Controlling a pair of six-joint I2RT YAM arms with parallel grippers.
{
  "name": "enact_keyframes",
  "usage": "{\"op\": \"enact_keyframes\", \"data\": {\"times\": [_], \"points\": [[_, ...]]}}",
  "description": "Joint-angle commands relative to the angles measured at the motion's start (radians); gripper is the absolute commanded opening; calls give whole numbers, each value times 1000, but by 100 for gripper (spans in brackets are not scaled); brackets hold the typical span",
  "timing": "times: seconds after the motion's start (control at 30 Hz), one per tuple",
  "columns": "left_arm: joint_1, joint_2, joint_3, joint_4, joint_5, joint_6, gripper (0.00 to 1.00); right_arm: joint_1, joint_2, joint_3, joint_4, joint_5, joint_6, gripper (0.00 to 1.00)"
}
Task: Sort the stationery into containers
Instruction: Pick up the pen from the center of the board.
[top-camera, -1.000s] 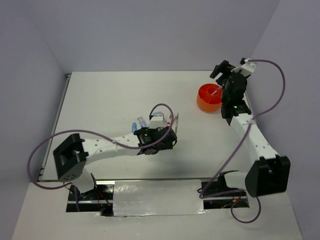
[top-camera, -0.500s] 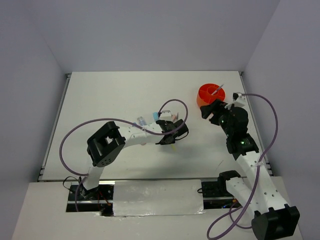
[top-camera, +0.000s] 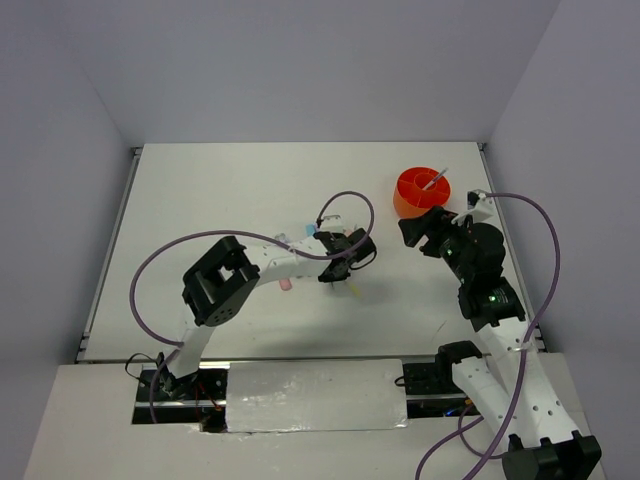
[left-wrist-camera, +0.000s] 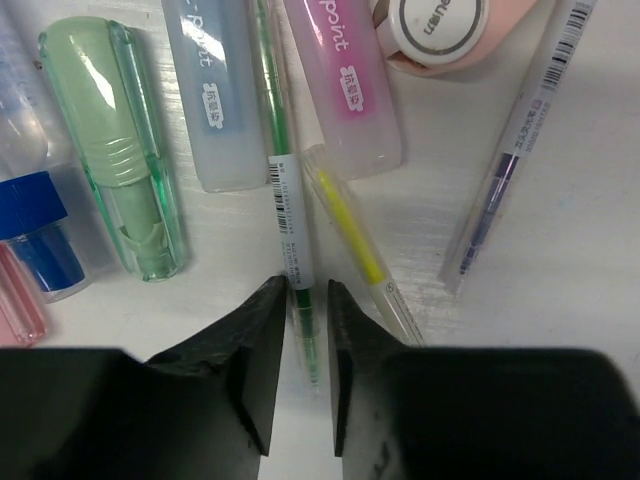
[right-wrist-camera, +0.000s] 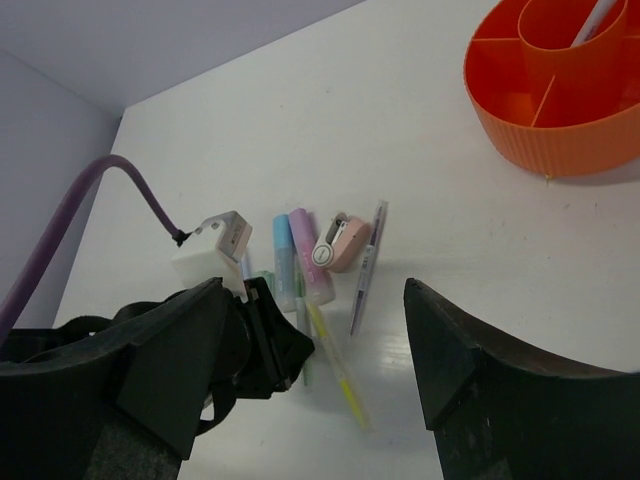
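Note:
The stationery (left-wrist-camera: 345, 80) lies in a loose cluster mid-table: blue and pink highlighters, a green marker (left-wrist-camera: 115, 150), a pink round item, a purple pen (left-wrist-camera: 520, 150) and a yellow pen (left-wrist-camera: 355, 240). My left gripper (left-wrist-camera: 305, 300) is down on the table, its jaws closing on the tip end of a thin green pen (left-wrist-camera: 290, 220). From above, the left gripper (top-camera: 338, 272) sits at the cluster's near edge. The orange pot (top-camera: 421, 192) stands at the back right with one pen (right-wrist-camera: 600, 15) in its middle cup. My right gripper (top-camera: 420, 232) hovers open and empty just in front of the pot.
The left arm's purple cable (top-camera: 345, 200) loops over the cluster. The yellow pen lies right beside the left gripper's right finger. The pot's outer compartments (right-wrist-camera: 505, 100) show nothing inside. The right wall stands to the right of the pot.
The left jaws are closing from wide open onto the green pen, after shifting a little right. The right gripper has drawn back from over the pot toward the table's middle.

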Motion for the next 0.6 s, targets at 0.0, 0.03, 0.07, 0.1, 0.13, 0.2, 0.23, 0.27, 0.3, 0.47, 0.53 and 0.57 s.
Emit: {"op": "enact_keyframes", "data": {"times": [0.0,0.03,0.07,0.1,0.13,0.2,0.23,0.27,0.3,0.47,0.53,0.57], "points": [[13,24,-27,-17,24,13,31,6,-3,32,3,-24,-10,79],[12,19,-38,-11,32,14,26,5,-3,35,3,-27,-10,79],[13,12,-52,2,41,11,23,5,-1,35,4,-30,-9,79],[12,-4,-84,10,49,11,19,5,2,35,9,-35,-4,79],[9,-13,-101,31,64,12,11,5,8,33,15,-47,-2,79],[2,-57,-159,47,72,3,2,5,20,27,35,-70,2,78],[-7,-74,-178,53,69,0,0,5,29,23,40,-79,4,78],[-14,-94,-193,58,64,-6,0,5,52,19,46,-104,7,79],[-22,-135,-220,64,58,-6,0,6,68,15,56,-121,8,79],[-94,-284,-299,122,-8,20,0,71,204,-14,148,-196,34,79],[-123,-367,-352,194,-17,49,0,167,247,-17,197,-185,40,80],[-133,-393,-384,222,-16,81,0,204,294,-13,207,-172,50,81]]}}
